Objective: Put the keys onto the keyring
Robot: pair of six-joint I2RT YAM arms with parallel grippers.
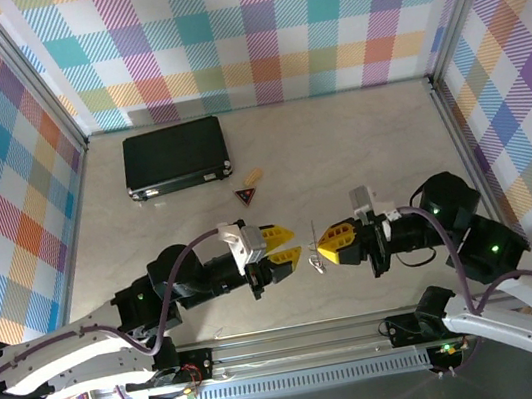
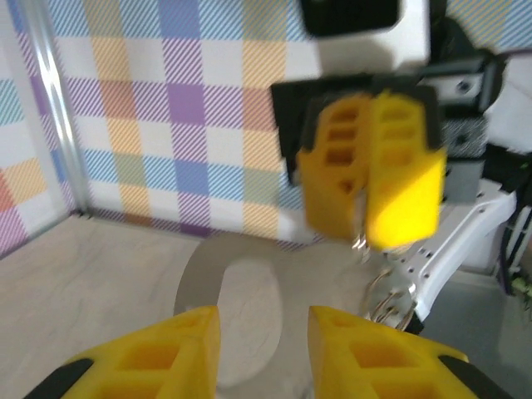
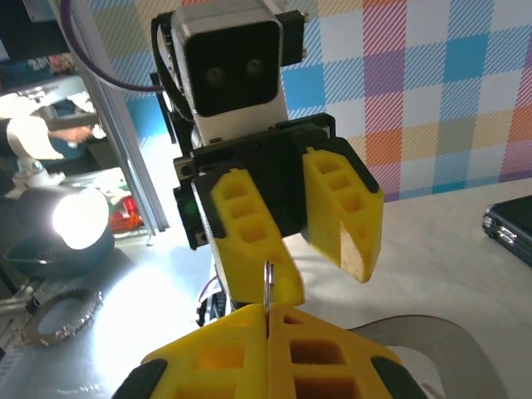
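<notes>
Right wrist: keyring (image 3: 268, 284) juts out (edge-on) between closed right fingers (image 3: 212, 357).

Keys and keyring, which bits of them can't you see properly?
Top view: metal bits between the left gripper and right gripper are too tiny to tell keys from keyring.
Left wrist view: the ring hanging under the right gripper is blurred.
Right wrist view: a metal sliver shows edge-on, its lower part hidden by the shut fingers.

Keyring (image 2: 389, 301) is off the table: thin silvery wire loops dangling just below the closed tips of the right gripper (image 1: 321, 248). Part of it shows as a pale metal sliver, edge-on and upright, pinched between those tips
</notes>
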